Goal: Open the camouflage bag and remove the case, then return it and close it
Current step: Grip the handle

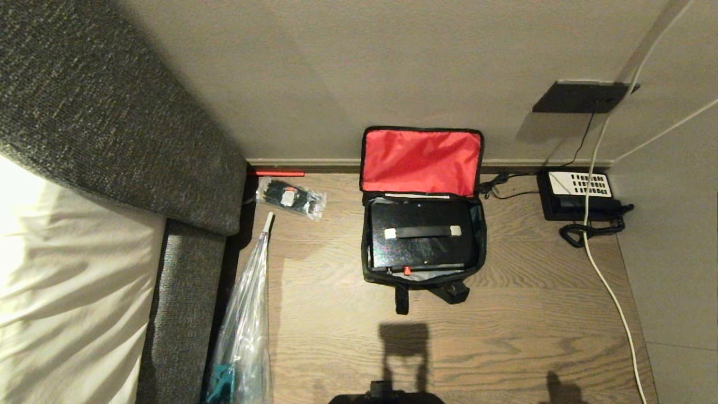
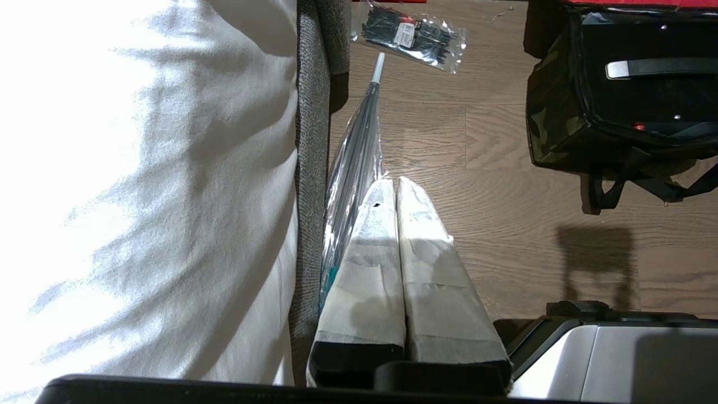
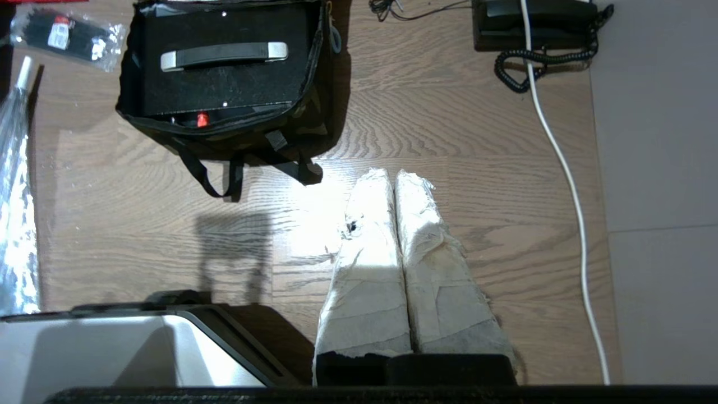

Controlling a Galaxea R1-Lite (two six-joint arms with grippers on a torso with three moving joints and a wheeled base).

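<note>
The boxy camouflage bag (image 1: 422,268) lies open on the wooden floor (image 1: 505,336), glossy black case (image 1: 420,241) inside; both clenched, empty grippers (image 2: 397,188) (image 3: 394,179) are parked, and loose straps (image 3: 224,174) could be snagged.

The brown wooden plank floor (image 1: 336,336) carries a boxy soft camouflage bag (image 1: 422,278) with black straps, which stands near the wall with its red-lined lid open and leaning back. To the left of the bag lie a small clear plastic packet of black items (image 1: 290,197) and a long transparent folded umbrella (image 1: 247,314) beside the grey sofa. To the right, in the corner, sits a black telephone with a white keypad (image 1: 578,193), and a white cable (image 1: 608,286) runs across the floor near it.
</note>
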